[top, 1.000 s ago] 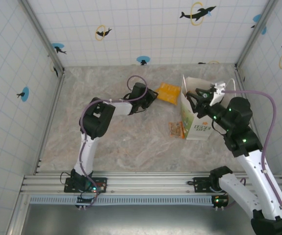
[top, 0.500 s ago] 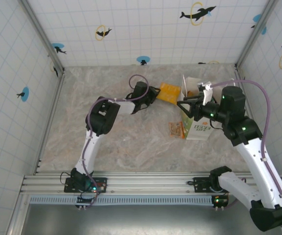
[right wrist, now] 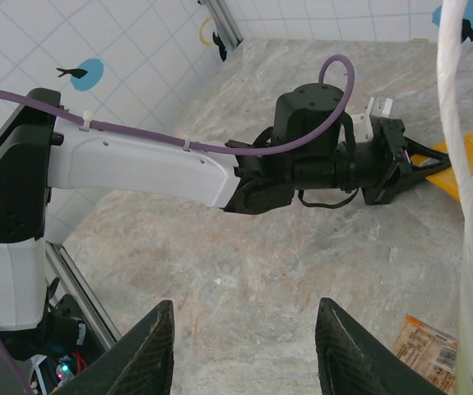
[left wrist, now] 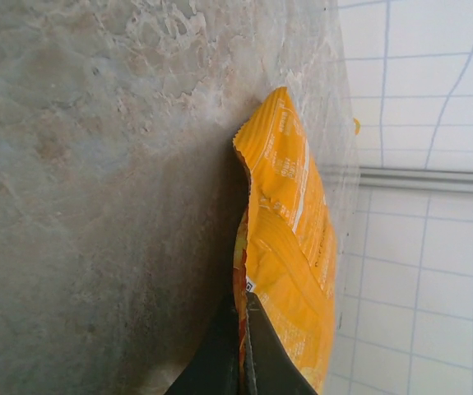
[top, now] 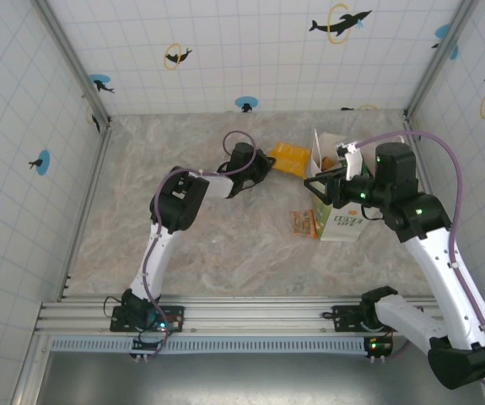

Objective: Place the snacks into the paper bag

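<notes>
Packet [left wrist: 289, 239] glossy yellow-orange, serrated end; lower edge pinched by left gripper [left wrist: 244, 313]

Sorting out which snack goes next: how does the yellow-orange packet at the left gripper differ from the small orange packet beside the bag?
The yellow-orange packet is larger than the small orange packet. The yellow-orange packet is pinched at its edge by the shut left gripper; the small orange packet lies free beside the paper bag. Both are outside the bag.
</notes>
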Controlling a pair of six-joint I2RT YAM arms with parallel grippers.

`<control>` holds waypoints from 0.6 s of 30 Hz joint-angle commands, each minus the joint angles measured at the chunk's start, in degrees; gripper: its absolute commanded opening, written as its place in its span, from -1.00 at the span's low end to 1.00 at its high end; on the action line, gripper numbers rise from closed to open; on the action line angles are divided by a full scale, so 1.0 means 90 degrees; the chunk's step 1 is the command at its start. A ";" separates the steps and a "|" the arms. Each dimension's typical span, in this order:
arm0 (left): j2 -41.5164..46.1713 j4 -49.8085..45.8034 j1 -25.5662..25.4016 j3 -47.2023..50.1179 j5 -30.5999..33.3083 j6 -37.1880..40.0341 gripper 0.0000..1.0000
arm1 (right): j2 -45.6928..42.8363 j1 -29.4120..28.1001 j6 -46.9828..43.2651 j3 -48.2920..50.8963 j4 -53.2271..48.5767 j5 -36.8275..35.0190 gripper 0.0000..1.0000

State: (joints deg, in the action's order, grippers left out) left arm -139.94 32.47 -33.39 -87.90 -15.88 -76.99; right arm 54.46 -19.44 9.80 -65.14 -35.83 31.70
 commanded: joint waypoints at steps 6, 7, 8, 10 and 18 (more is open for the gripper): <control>0.0391 -0.0485 -0.0005 -0.0009 0.0143 0.0541 -1.00 | -0.0071 0.0020 0.0039 -0.0154 0.0002 -0.0003 -0.05; 0.0493 -0.0565 -0.0011 -0.0008 0.0134 0.0664 -1.00 | -0.0055 0.0015 0.0048 -0.0164 0.0011 0.0000 -0.05; 0.0523 -0.0641 -0.0009 0.0005 0.0115 0.0790 -1.00 | -0.0058 0.0021 0.0044 -0.0172 0.0026 0.0003 -0.06; 0.0996 -0.0882 -0.0013 0.0040 0.0106 0.1138 -1.00 | -0.0046 0.0017 0.0044 -0.0182 0.0076 0.0003 -0.06; 0.2452 -0.2002 -0.0016 0.0372 0.0024 0.2988 -1.00 | 0.0059 0.0021 0.0083 -0.0198 0.0548 0.0208 -0.06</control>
State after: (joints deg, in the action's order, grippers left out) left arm -123.52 19.20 -33.39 -85.71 -15.66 -59.68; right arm 54.57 -19.44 10.22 -65.14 -34.26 32.12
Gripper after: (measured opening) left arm 0.042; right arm 0.472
